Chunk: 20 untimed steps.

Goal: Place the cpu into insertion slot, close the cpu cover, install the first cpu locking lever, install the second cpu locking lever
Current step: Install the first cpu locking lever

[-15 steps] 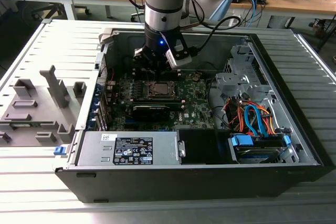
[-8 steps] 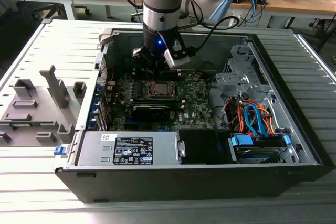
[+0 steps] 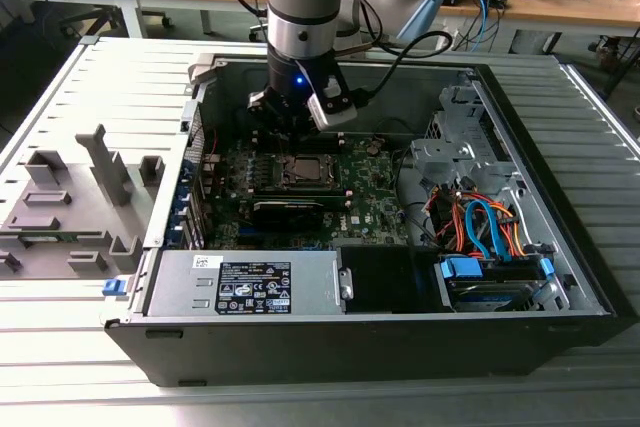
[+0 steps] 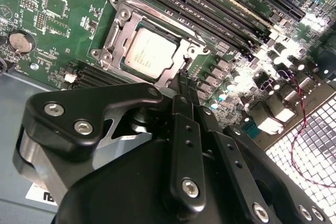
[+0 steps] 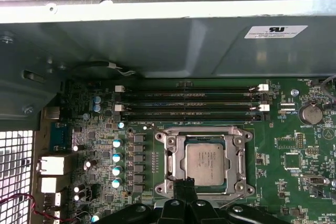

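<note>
In the exterior view the gripper (image 3: 297,127) is held low inside the open computer case (image 3: 560,277), just beyond the far edge of the insertion slot (image 3: 303,171); a memory module stands on the near side. In the second wrist view the fingers (image 4: 188,90) are seen pressed together, nothing pinched, tips at the cpu cover (image 4: 118,27); the cpu (image 4: 148,54) is seated. In the first wrist view the memory slots (image 5: 189,106) crowd one side; a short, level stroke is judged best.
</note>
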Available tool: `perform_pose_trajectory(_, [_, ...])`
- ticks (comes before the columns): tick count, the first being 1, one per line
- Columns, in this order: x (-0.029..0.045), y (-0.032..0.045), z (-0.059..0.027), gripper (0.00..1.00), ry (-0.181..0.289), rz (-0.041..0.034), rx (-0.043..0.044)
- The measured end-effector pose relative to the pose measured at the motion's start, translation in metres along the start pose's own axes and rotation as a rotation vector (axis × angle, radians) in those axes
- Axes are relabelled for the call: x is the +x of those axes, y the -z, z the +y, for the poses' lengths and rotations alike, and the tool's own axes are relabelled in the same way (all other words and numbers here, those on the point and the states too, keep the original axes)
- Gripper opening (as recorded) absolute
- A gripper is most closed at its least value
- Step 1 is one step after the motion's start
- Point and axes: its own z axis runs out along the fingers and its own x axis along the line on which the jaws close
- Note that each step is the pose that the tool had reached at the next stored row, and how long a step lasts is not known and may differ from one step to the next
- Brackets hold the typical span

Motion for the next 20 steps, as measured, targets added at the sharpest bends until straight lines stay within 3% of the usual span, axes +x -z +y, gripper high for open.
perform_pose_trajectory(20, [0.0061,-0.0002,0.0000,0.11,0.000,0.0000,0.0000])
